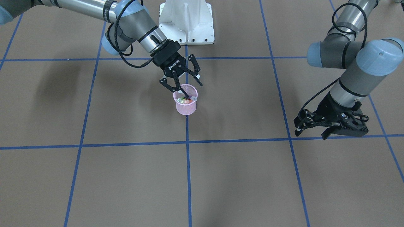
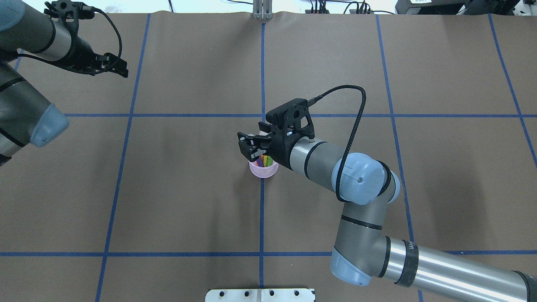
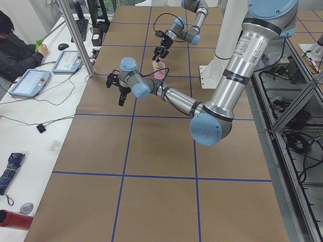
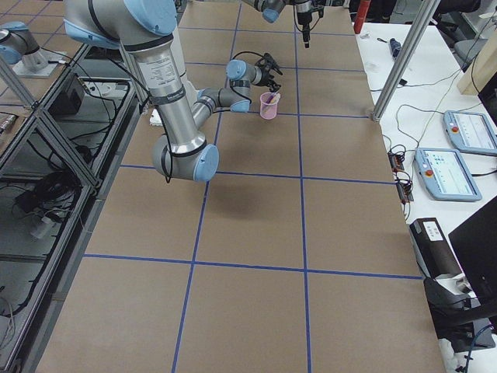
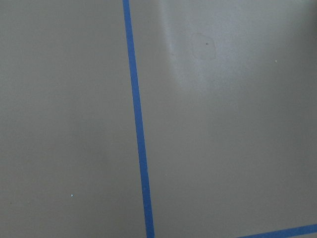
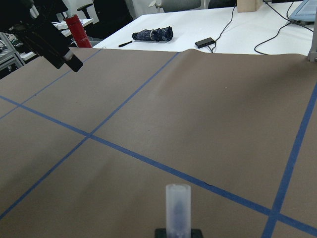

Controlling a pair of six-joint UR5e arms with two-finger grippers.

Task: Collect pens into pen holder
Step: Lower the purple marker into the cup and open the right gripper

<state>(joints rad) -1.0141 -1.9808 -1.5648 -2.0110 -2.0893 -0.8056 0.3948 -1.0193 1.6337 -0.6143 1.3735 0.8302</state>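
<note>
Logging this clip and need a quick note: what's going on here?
The right gripper hovers open right over the pink cup, fingertips at its rim. Pens with whitish caps stand inside the cup, and none shows loose elsewhere. The left gripper hangs open and empty, well off to the side.

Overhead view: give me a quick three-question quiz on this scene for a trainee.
1. True or false: the pens stand inside the pen holder.
2. Which gripper is over the pen holder: A, the left gripper, or B, the right gripper?
3. Fill in: the right gripper's jaws are ____.
Key: 1 true; 2 B; 3 open.
</note>
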